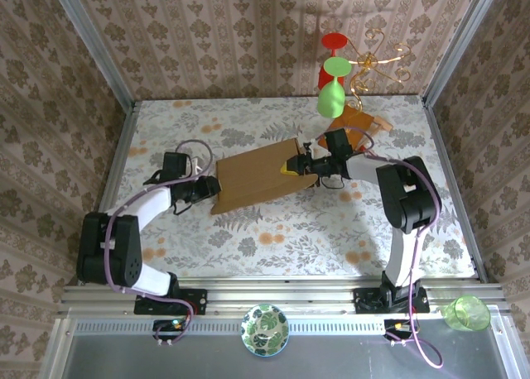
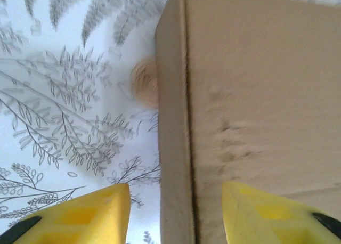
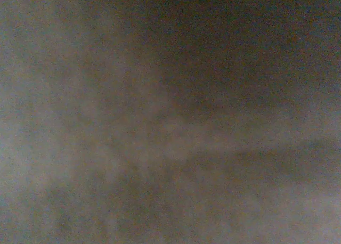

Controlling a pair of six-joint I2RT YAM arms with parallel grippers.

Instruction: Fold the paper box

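The paper box (image 1: 257, 179) is over the middle of the table, a tan cardboard sheet slanting up to the right. My left gripper (image 1: 207, 189) is at its left end. In the left wrist view the yellow fingers (image 2: 80, 214) stand apart, open, on either side of the box's folded edge strip (image 2: 173, 148), with no pad pressing on it. My right gripper (image 1: 296, 165) is at the box's right end, with a yellow fingertip (image 1: 290, 168) over the cardboard. The right wrist view is dark, blurred brown, so its jaws are hidden there.
A smaller orange-brown flat piece (image 1: 364, 118) lies behind the right arm. A green goblet (image 1: 331, 98), a red one and a gold wire stand (image 1: 377, 64) are at the back right. Metal rails bound the flowered tabletop (image 1: 273, 238). A bowl (image 1: 264, 329) and a green cup (image 1: 466, 313) sit in front.
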